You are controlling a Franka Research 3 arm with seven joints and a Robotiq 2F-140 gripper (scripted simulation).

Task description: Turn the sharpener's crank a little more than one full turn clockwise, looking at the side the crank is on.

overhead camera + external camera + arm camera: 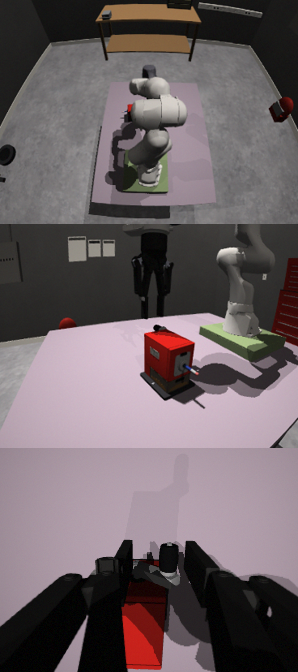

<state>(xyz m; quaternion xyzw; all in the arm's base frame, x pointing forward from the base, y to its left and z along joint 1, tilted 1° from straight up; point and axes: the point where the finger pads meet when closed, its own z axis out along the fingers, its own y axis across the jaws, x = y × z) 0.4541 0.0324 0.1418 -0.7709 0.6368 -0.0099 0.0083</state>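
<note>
The red box sharpener (168,359) stands on a black base in the middle of the pale mat, with a pencil (190,369) stuck in its front face. Its black crank knob (159,328) sticks up at the far side. My gripper (152,314) hangs upright just above and behind the sharpener, fingers partly apart. In the wrist view the crank knob (169,557) stands between my two fingers with a gap on each side and below the tips, beyond the red sharpener (145,623). In the overhead view my arm hides all but a red corner of the sharpener (129,108).
My arm stands on a green base block (243,339) at the right of the mat. A red tool cabinet (289,301) is at the far right. A red round object (67,323) sits beyond the mat. A wooden shelf table (147,28) stands by the back wall.
</note>
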